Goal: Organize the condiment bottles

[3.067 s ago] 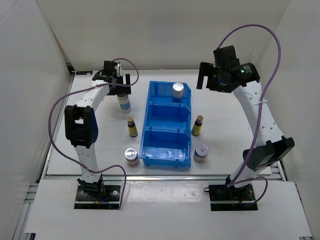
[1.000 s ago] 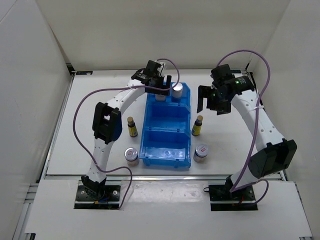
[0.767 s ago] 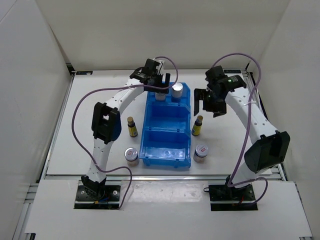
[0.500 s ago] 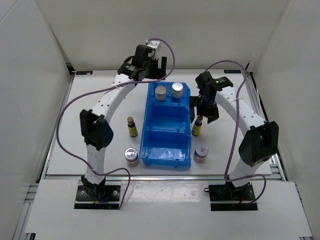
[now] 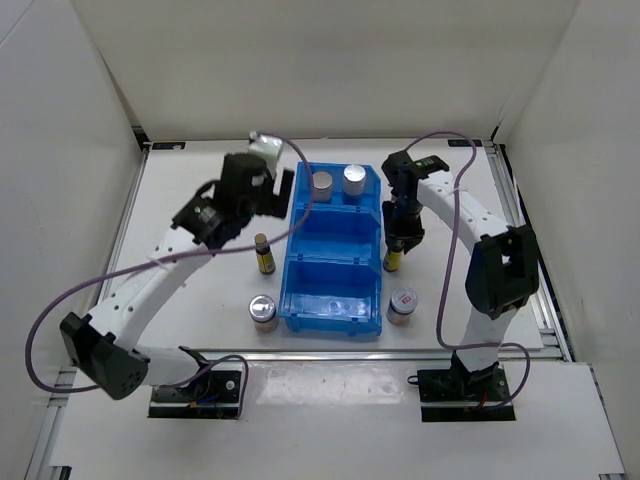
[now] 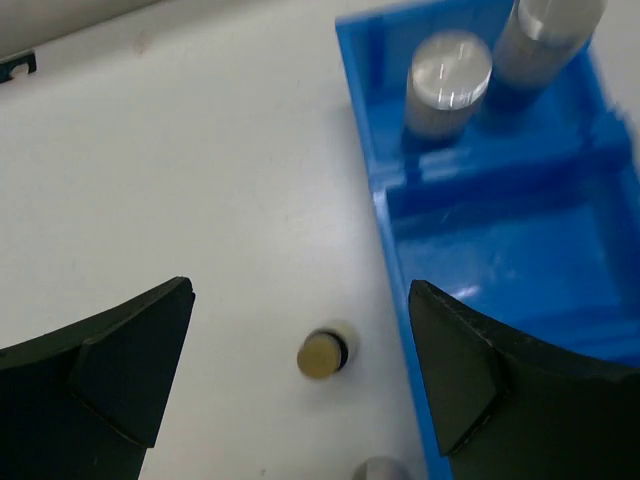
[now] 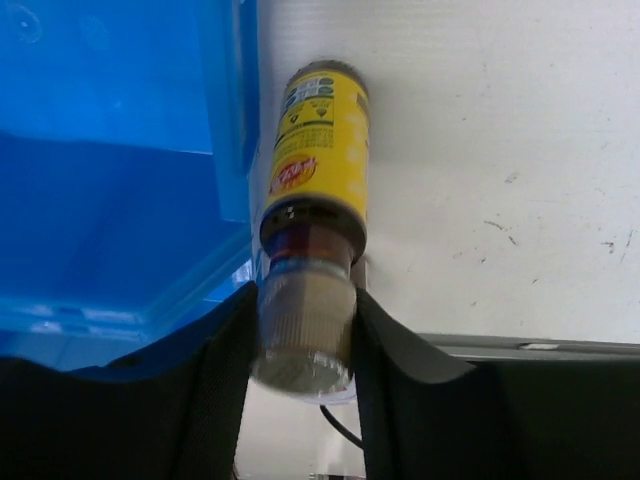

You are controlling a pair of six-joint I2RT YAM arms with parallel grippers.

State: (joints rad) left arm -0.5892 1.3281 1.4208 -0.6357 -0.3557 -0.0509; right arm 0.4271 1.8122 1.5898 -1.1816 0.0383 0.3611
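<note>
My right gripper [image 5: 399, 243] is shut on the cap of a slim dark, yellow-labelled bottle [image 5: 393, 262] that stands on the table beside the blue bin's [image 5: 335, 235] right wall. In the right wrist view the gripper [image 7: 305, 335] pinches the cap of that bottle [image 7: 318, 150]. My left gripper [image 5: 276, 196] hangs open above the table left of the bin. Below it, apart from the fingers, stands the other slim bottle [image 5: 264, 255], seen cap-up [image 6: 322, 355] between the wide jaws of the left gripper [image 6: 300, 375]. Two silver-capped white cylinders [image 5: 322, 185] [image 5: 355, 178] stand in the bin's far compartment.
Two squat silver-lidded jars stand by the bin's near corners, one on the left [image 5: 263, 312] and one on the right [image 5: 402, 305]. The bin's middle and near compartments hold no bottles. White walls enclose the table on three sides.
My left gripper let go of a white cylinder in the far compartment and drew back to the near left. My right gripper came down on the right slim bottle and shut.
</note>
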